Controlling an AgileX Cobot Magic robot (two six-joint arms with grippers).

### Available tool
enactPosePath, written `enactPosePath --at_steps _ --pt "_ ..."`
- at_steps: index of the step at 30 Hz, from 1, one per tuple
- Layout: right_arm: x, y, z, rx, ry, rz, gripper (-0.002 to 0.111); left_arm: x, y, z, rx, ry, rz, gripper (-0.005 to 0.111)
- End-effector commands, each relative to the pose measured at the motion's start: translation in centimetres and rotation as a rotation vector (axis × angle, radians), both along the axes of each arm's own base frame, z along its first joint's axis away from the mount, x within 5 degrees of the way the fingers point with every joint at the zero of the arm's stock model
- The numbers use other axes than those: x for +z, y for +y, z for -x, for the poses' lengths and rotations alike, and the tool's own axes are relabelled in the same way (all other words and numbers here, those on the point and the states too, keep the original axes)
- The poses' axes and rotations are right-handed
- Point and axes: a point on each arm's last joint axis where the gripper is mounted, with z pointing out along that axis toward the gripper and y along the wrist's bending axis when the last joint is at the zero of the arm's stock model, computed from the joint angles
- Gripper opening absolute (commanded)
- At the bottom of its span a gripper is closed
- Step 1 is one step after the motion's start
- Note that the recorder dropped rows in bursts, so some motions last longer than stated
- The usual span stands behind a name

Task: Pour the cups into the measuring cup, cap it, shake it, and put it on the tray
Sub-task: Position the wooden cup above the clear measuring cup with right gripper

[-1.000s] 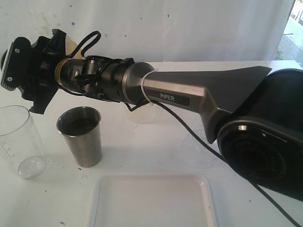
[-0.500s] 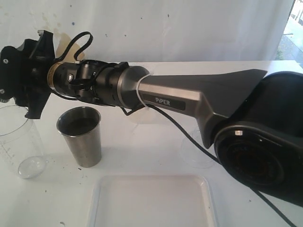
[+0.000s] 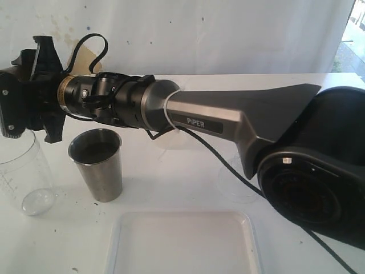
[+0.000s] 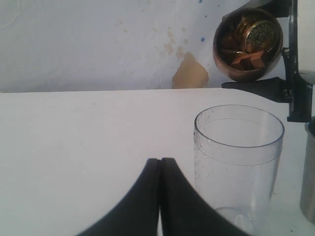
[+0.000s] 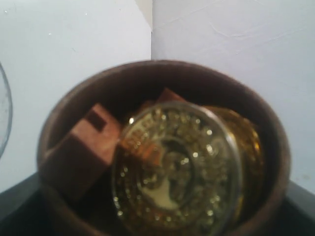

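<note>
Right claw (image 4: 252, 45) rolled; wrist views reveal coins (image 5: 172, 167) in wooden cup (image 5: 162, 73)

Right tool (image 3: 23, 105) over measuring cup (image 3: 27, 177); steel tumbler (image 3: 98, 165) beside; tray (image 3: 182, 242) frontmost.

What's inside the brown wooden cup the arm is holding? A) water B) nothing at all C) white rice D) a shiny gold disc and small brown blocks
D: the right wrist view looks straight into the wooden cup and shows an embossed gold disc beside brown blocks.
</note>
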Motion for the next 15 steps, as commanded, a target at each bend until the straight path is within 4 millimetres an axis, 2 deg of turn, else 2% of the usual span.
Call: enactPosePath --at_steps 1,7,15 --pt "0.83 0.26 0.27 0.038 -0.074 0.007 0.0 0.0 -0.02 0.01 -0.001 -0.015 0.01 0.0" --pt "0.86 0.54 0.56 0.066 -0.162 0.066 0.0 0.0 -0.02 0.01 -0.001 -0.015 0.01 0.0" --pt "0.85 0.76 0.79 0.07 -0.161 0.067 0.0 0.0 -0.02 0.01 -0.001 -0.015 0.01 0.0"
